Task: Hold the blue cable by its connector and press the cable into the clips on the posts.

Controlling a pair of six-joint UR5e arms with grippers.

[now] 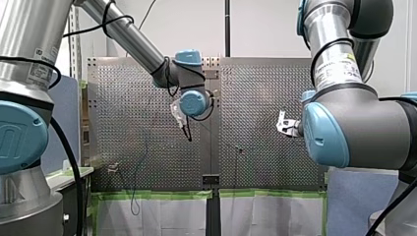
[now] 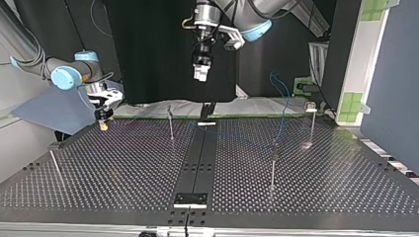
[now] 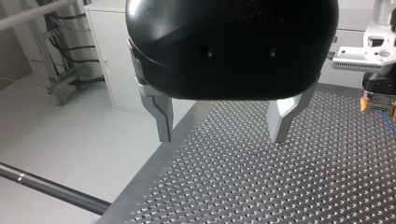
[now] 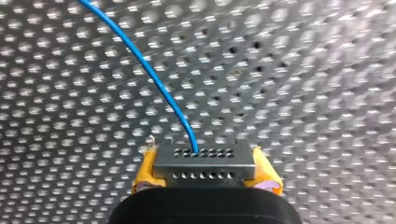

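Note:
In the right wrist view my right gripper is shut on a dark grey connector, held between its yellow pads. The blue cable leaves the connector and curves away over the perforated table. At the top view's left this gripper hangs just above the table's far edge. My left gripper is open, its metal fingers bare, high over the table's far middle. Thin posts stand on the table. The cable loops up at the far right.
A fourth post leans near the top view's left edge. A dark centre strip splits the perforated table. In the left wrist view the other arm's gripper shows beside mine, and a dark rod crosses off the table's edge.

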